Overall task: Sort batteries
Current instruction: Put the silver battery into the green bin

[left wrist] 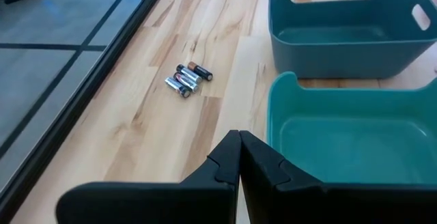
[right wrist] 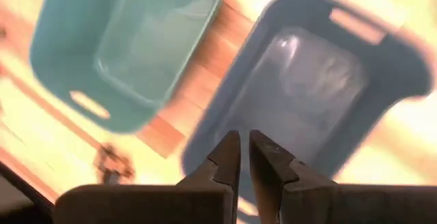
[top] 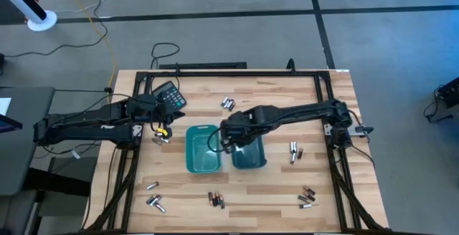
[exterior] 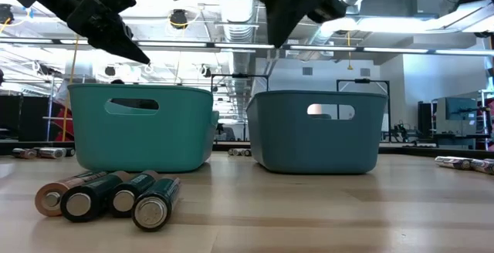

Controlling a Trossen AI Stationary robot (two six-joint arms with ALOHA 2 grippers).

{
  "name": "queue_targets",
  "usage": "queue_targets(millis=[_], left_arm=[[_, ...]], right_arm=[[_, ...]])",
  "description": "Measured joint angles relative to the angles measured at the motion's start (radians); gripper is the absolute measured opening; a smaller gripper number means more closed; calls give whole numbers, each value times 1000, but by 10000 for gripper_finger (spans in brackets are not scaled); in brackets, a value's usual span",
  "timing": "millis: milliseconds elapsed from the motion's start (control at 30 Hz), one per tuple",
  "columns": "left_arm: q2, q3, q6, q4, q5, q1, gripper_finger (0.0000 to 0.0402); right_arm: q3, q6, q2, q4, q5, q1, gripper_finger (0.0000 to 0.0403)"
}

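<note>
Two teal bins stand side by side mid-table, a lighter one (top: 203, 150) and a darker one (top: 249, 156). Small batteries lie in loose groups on the wood: far of the bins (top: 227, 104), right of them (top: 295, 151), near the front edge (top: 216, 200) (exterior: 108, 195), and at the left (left wrist: 186, 79). My right gripper (top: 226, 143) (right wrist: 244, 145) hangs high, pointing down over the left part of the darker bin; the right wrist view is blurred. My left gripper (top: 161, 127) (left wrist: 239, 142) waits shut, raised, left of the lighter bin (left wrist: 355, 142), touching nothing.
A black calculator (top: 168, 95) lies at the table's far left. More batteries lie at the front left (top: 154, 203) and front right (top: 307, 195). Black frame rails (top: 326, 92) run along the table's sides. Bare wood shows in front of the bins.
</note>
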Motion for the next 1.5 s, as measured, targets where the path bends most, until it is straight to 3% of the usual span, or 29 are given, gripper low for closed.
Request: queue_targets(millis=[233,367,800,1167,1300,1500], left_arm=[[0,0,-31,1,0,0,4],[0,0,-80,2,0,0,4],[0,0,-280,23,0,0,4],[1,0,-361,166,-1,0,4],[19,0,-436,232,-1,-1,4],[122,0,-571,366,-1,-3,4]], right_arm=[[0,-308,-20,32,0,-19,52],[-7,-327,-11,5,12,-43,52],[-69,-432,-151,-118,269,-50,53],[-493,-235,-520,-50,289,-21,121],[-667,-96,-659,-12,382,44,156],[-918,-14,-858,219,458,152,185]])
